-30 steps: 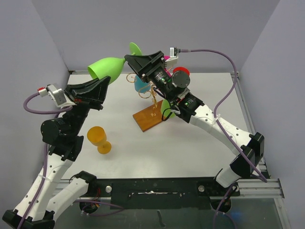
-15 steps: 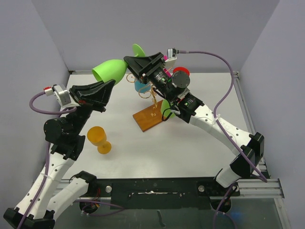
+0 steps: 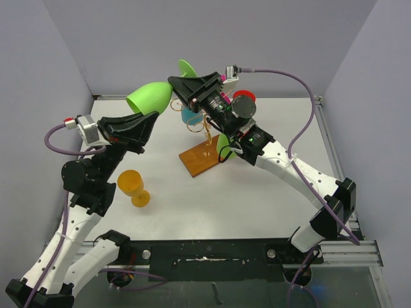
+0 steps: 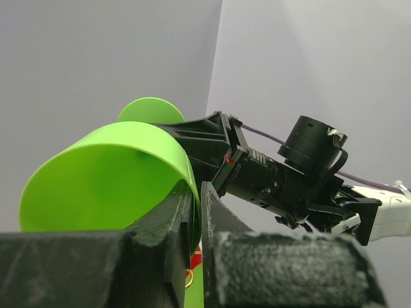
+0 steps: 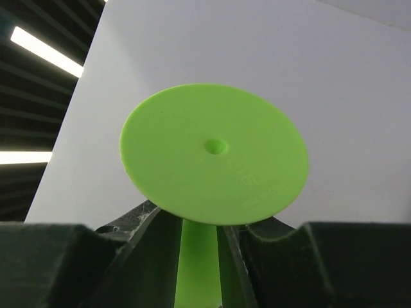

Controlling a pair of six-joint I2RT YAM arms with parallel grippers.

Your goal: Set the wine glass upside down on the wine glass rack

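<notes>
The left tool (image 3: pixel 151 117) is being pressed together on the thin wall of the wine glass (image 3: pixel 149 96) at its rim. The glass is being held on its side in the air, above the table (image 3: pixel 270 205) and just left of the wine glass rack (image 3: pixel 200 159). It looks to be smooth, matte lime-green plastic, with a rounded bowl, a slim stem (image 5: pixel 199 269) and a flat disc foot (image 5: pixel 215 154) dimpled at its centre.

The right tool (image 3: pixel 174 83) is being placed around the stem just under the foot. Whether it is already gripping cannot be told. A hand-over is judged to be in progress.

Next, a firm hold on the stem is being called for. The rim is then to be let go and the glass turned bowl-down. The foot can then be slid into a free scroll of the rack, which is thin gold wire on a flat brown wooden base.
</notes>
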